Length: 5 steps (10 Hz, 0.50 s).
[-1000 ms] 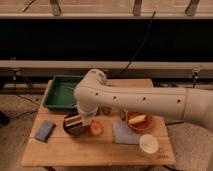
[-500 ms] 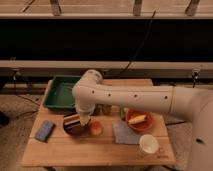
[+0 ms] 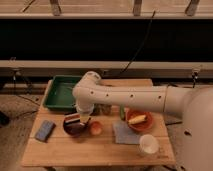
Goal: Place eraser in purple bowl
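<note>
The purple bowl (image 3: 75,128) sits left of centre on the wooden table (image 3: 95,152). The striped eraser (image 3: 73,119) shows at the bowl's back rim, right at the tip of my gripper (image 3: 82,118). The gripper hangs down from the white arm that reaches in from the right, and it stands over the right part of the bowl. Whether the eraser rests in the bowl or is held just above it cannot be told.
A green tray (image 3: 61,93) stands at the back left. A blue-grey sponge (image 3: 45,130) lies left of the bowl and a small orange lump (image 3: 95,128) right of it. Further right are a grey cloth (image 3: 125,134), an orange bowl (image 3: 139,120) and a white cup (image 3: 149,145).
The arm's elbow has swung a little to the left. The gripper stays over the purple bowl.
</note>
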Each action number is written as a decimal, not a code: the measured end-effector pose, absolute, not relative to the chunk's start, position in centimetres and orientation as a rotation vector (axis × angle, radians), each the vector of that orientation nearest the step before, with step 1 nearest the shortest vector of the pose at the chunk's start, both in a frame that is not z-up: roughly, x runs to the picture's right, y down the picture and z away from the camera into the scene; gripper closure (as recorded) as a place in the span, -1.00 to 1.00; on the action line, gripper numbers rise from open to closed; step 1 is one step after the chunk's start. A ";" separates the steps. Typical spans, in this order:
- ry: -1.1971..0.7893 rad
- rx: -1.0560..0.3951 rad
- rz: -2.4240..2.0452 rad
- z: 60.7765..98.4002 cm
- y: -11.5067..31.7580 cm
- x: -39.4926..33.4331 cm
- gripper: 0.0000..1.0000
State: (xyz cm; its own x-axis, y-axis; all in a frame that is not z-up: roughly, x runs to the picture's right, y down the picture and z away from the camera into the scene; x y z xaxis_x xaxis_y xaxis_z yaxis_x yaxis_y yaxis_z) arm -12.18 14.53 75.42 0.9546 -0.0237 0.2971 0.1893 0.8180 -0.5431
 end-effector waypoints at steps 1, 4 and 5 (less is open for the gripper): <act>-0.285 -0.604 -0.114 75.4 14.5 -12.2 -0.58; -0.285 -0.604 -0.113 75.4 14.5 -12.1 -0.60; -0.285 -0.604 -0.114 75.4 14.5 -12.2 -0.60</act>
State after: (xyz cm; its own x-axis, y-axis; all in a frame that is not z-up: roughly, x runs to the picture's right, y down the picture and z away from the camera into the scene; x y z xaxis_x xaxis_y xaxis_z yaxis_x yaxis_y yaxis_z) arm -12.19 14.52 75.43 0.9546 -0.0224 0.2971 0.1884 0.8180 -0.5436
